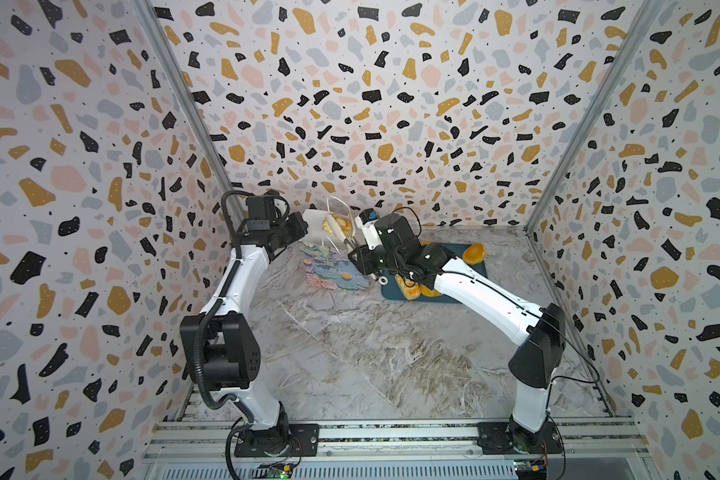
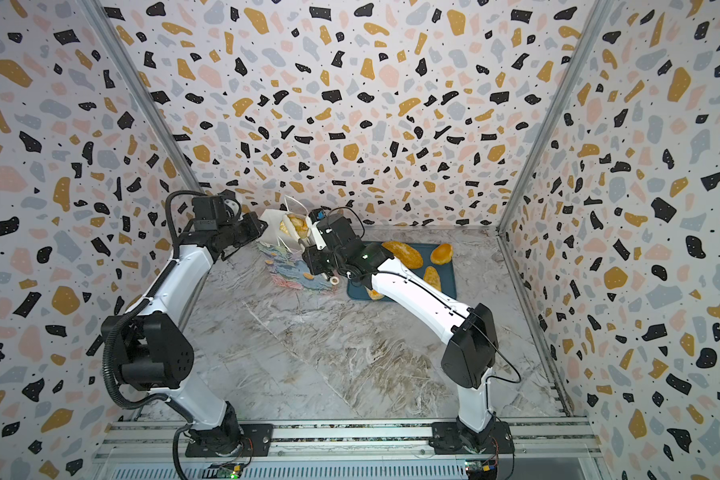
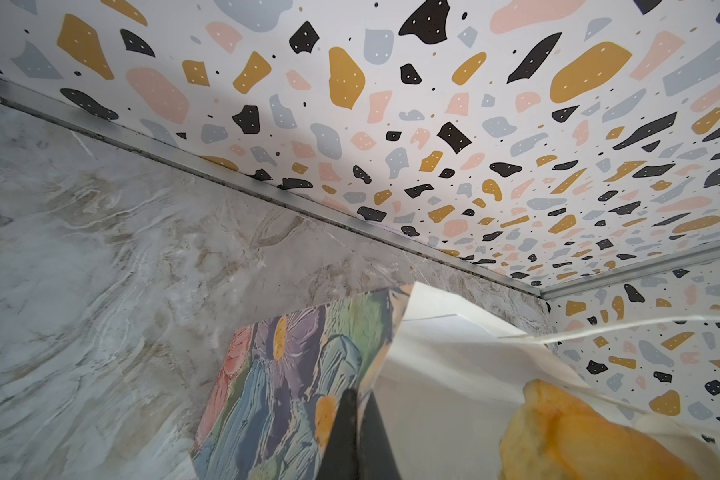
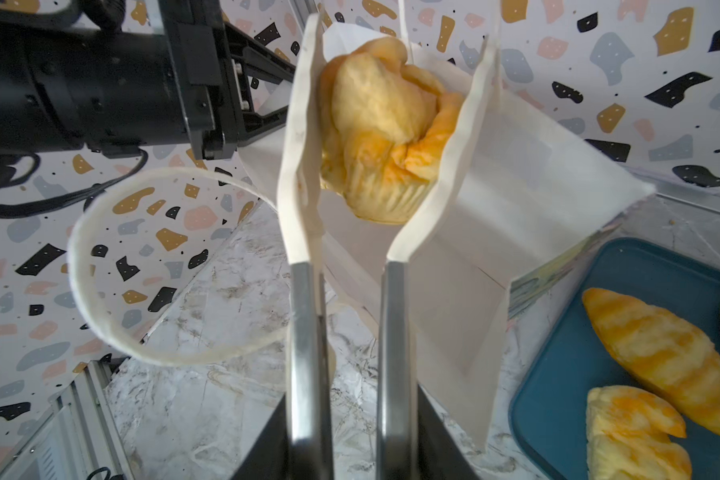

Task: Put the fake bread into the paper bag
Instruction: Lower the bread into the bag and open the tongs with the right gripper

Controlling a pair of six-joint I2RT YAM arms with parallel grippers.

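The bread (image 4: 383, 124) is sat high in the bag (image 4: 495, 187) mouth, upper middle of frame, with the right claw (image 4: 346, 266) parted narrowly and holding the tongs around it. The rim's pinched by the left claw (image 4: 281, 93), so it should prob be nudged down gently.

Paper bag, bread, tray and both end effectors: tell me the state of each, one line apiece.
paper bag: standing, mouth open, bread inside.
bread in the bag: in the mouth, between the tips of the tongs.
bread on the tray: several pieces lying loose, not yet bagged.
tray: lying flat, bread on it.
left end effector: shut, pinching the bag's wall.
right end effector: partly open, holding the tongs, at the bag's mouth.
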